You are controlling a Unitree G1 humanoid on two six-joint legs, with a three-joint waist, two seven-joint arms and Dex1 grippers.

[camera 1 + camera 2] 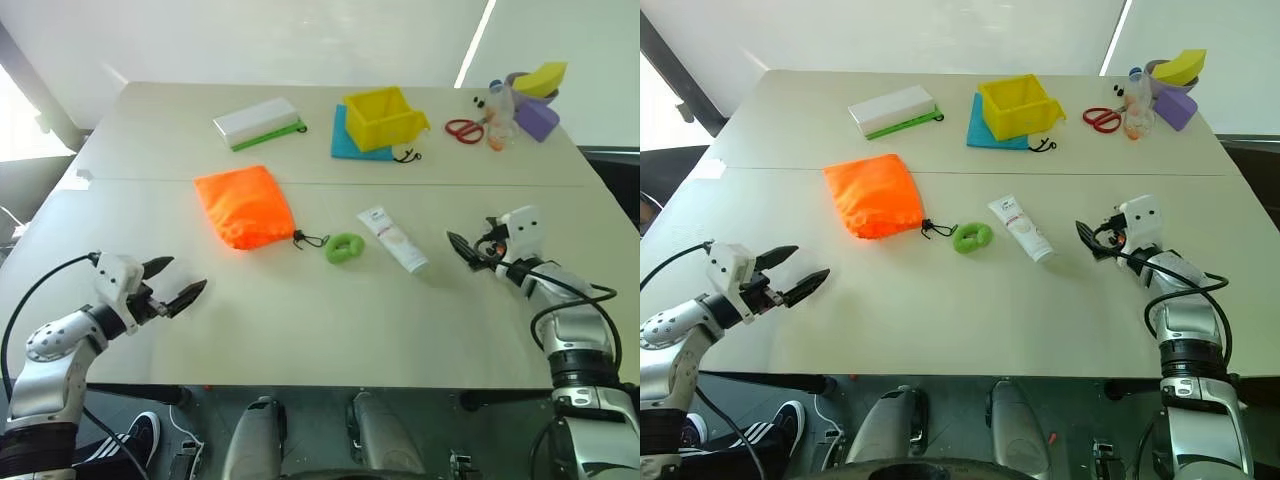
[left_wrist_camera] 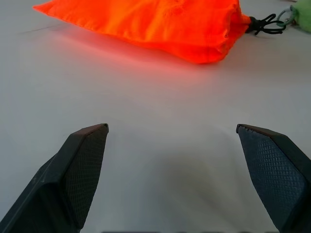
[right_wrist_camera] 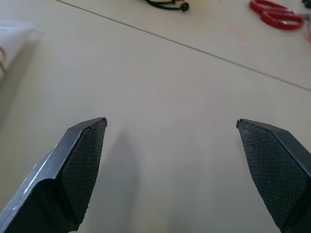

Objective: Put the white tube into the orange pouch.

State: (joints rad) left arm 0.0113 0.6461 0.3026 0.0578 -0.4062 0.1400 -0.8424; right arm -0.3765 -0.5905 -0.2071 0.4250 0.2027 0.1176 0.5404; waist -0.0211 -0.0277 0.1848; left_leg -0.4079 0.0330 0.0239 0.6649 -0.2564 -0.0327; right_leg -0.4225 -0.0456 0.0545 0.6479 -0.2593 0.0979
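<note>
Over the white table (image 1: 300, 320), left pincer (image 1: 172, 283) and right pincer (image 1: 462, 246) hover low, both spread and empty.

Orange pouch (image 1: 243, 206) – soft matt cloth; white tube (image 1: 393, 238) – smooth plastic; fingers (image 2: 82, 170) – textured black.

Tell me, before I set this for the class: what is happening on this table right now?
Nothing is being handled yet. The white tube lies flat on the table, beside the green ring corded to the orange pouch, whose neck looks drawn shut. The left gripper sits near the pouch and the right gripper near the tube, both with fingers open and empty.
</note>
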